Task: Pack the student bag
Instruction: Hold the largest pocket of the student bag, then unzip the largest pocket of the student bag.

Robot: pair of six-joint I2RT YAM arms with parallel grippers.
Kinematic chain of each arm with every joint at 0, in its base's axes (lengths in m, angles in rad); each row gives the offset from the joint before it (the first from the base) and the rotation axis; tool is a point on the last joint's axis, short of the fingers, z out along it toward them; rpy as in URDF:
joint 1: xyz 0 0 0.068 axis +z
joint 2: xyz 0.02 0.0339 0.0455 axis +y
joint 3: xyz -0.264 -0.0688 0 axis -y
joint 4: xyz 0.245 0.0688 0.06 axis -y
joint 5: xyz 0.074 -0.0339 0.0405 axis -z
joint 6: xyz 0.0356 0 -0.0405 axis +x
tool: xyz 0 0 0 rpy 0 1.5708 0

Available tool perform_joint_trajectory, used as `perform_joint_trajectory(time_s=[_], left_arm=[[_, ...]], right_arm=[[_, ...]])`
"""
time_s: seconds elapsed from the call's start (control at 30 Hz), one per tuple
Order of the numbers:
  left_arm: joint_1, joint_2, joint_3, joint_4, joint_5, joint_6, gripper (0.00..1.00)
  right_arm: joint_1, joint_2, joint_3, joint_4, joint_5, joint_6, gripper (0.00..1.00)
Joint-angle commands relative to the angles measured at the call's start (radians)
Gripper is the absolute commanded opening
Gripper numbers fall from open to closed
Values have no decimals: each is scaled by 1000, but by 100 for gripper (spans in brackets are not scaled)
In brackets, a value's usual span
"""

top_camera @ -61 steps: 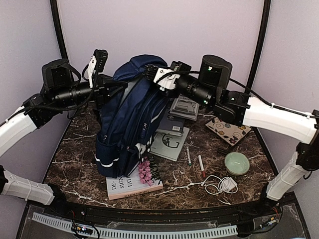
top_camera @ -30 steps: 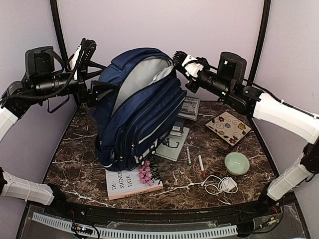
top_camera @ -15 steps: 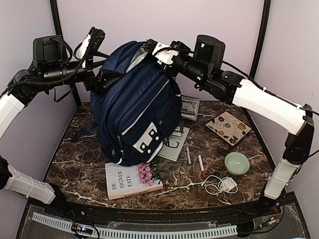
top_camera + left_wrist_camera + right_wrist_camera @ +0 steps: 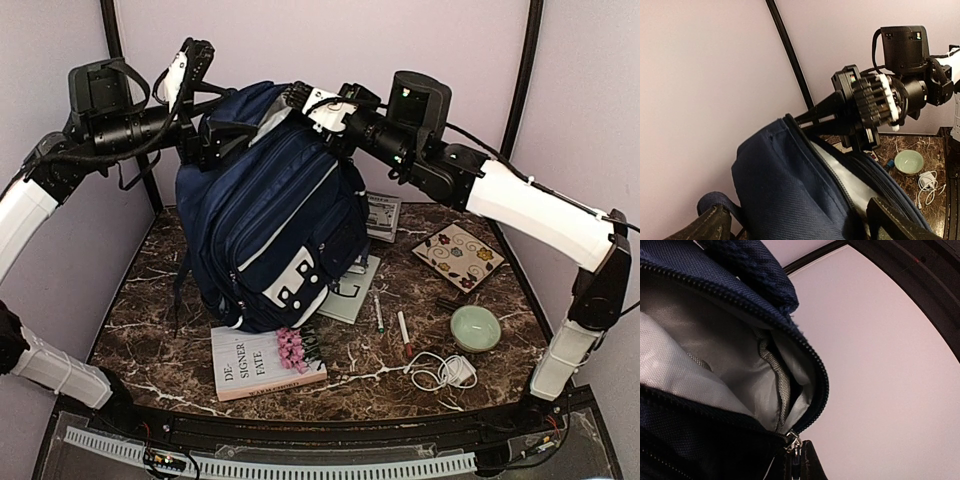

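The student bag (image 4: 270, 230), navy with white trim, stands tall and tilted over the table's left half, its front pockets facing the top camera. My left gripper (image 4: 205, 145) is at its top left. In the left wrist view the navy fabric and grey lining (image 4: 850, 185) fill the gap between the wide-spread fingers (image 4: 710, 225) of that gripper (image 4: 802, 220). My right gripper (image 4: 298, 98) is at the bag's top. In the right wrist view the right gripper (image 4: 800, 467) is shut on the zipper pull (image 4: 794, 442), beside the partly open main compartment (image 4: 715, 365).
A book (image 4: 262, 368) and a pink item (image 4: 291, 348) lie under the bag's lower edge. Right of the bag are a grey book (image 4: 345, 290), a booklet (image 4: 381, 215), two pens (image 4: 403, 333), a patterned notebook (image 4: 458, 255), a green bowl (image 4: 474, 327) and a white cable (image 4: 445, 370).
A second ago the bag gaped wide, showing its lining. My right gripper has moved left across the top and the gap has narrowed. The bag has shifted left, and the left gripper has risen slightly.
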Motion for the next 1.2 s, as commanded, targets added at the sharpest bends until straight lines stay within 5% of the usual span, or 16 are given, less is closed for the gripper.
perform_joint_trajectory(time_s=[0.0, 0.13, 0.3, 0.83, 1.17], left_arm=[[-1, 109, 139, -31, 0, 25, 94], [-1, 143, 158, -105, -40, 40, 72], [0, 100, 110, -67, -56, 38, 2], [2, -125, 3, 66, -201, 38, 0], [2, -135, 3, 35, -241, 32, 0]], right_arm=[[30, -30, -7, 78, -36, 14, 0], [30, -49, -33, 87, -31, 23, 0], [26, -78, -85, 105, -15, 31, 0], [-151, -351, -732, 283, 79, 213, 0], [-218, -362, -882, 356, -2, 345, 0]])
